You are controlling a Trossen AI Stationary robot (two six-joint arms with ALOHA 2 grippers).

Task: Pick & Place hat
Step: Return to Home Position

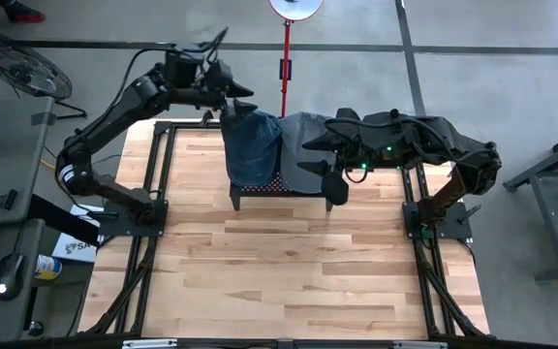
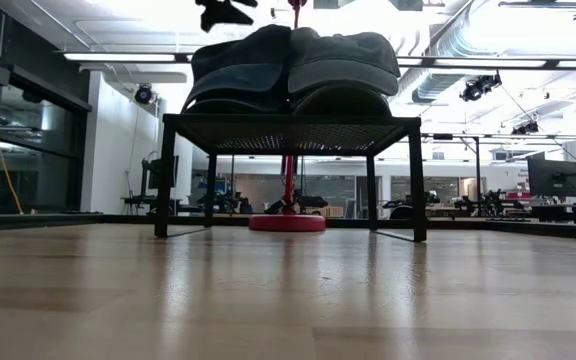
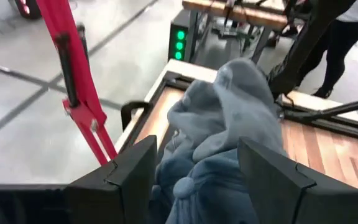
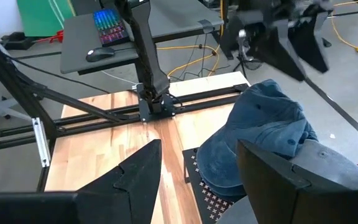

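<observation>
Counting the caps in either pile was not possible, since the folds of cloth ran together in every view. Seen from above, the right arm covered the 3 o'clock edge of the gray cap pile (image 1: 300, 145). In the low view the left gripper was cut off at the upper edge, leaving only a dark scrap.

The black mesh stand (image 1: 279, 184) stood toward 12 o'clock on the wooden table (image 1: 289, 271). Both piles sat on it side by side and touching, the dark blue cap pile (image 1: 250, 145) at 9 o'clock and the gray cap pile at 3 o'clock. Each pile's long axis ran from 12 to 6 o'clock. From table height the brims seemed to face 6 o'clock, though the layering made that hard to confirm.

The left gripper (image 1: 234, 105) hung over the 12 o'clock end of the dark blue cap pile, its fingers (image 3: 132, 177) partly open and holding nothing. The right gripper (image 1: 328, 165) hovered at the 3 o'clock side of the gray cap pile, its fingers (image 4: 138, 174) likewise apart and empty. Whether it brushed the cloth could not be told.

A red lamp stand (image 1: 285, 53) rose beyond the table at 12 o'clock. A person's dark trouser legs (image 3: 347, 37) showed in the left wrist view, the rest out of frame.
</observation>
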